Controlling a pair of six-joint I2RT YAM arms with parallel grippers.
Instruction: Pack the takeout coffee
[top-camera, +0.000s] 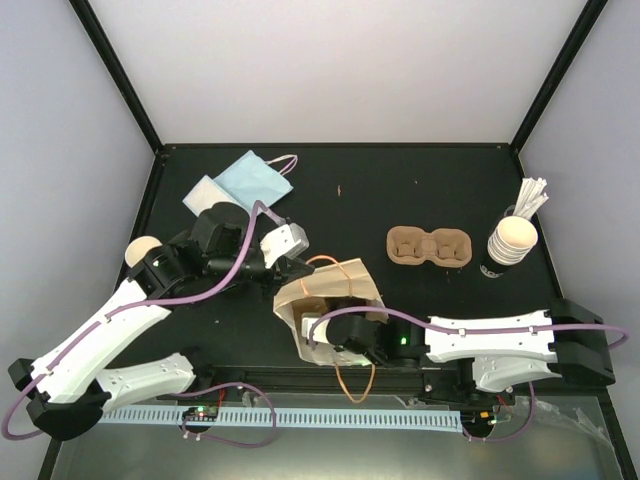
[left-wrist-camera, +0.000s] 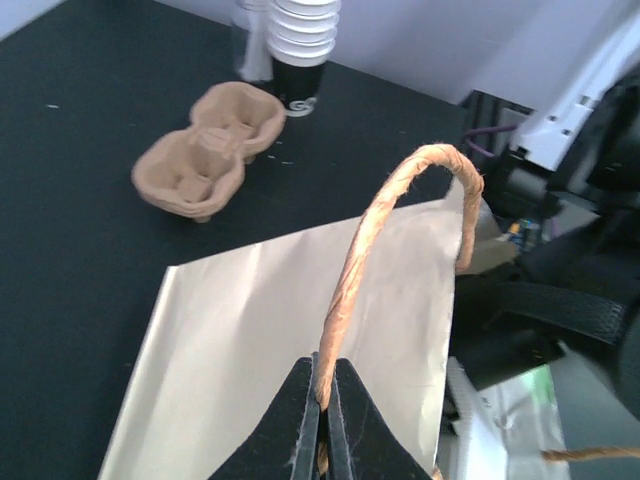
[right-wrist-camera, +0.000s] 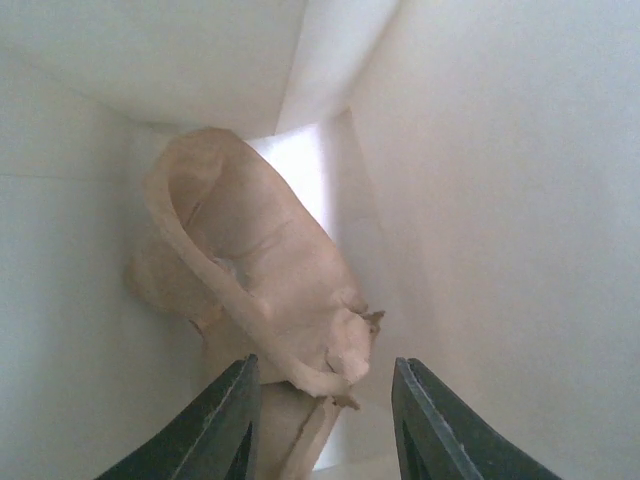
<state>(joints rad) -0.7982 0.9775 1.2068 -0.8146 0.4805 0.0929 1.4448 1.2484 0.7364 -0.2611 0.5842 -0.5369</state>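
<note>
Item: takeout coffee (top-camera: 143, 250), one cream paper cup, standing at the left edge of the black table (top-camera: 420, 190) beside the left arm, well apart from the brown paper bag (top-camera: 335, 285). Left gripper (left-wrist-camera: 322, 392): clamped tight on the bag's twisted paper handle (left-wrist-camera: 400, 190), which arches up above the bag's side. Right gripper (right-wrist-camera: 325, 362): inside the bag's white interior, jaws apart, a beige pulp piece (right-wrist-camera: 250, 270) lying between and beyond the fingers; whether they touch it cannot be told.
</note>
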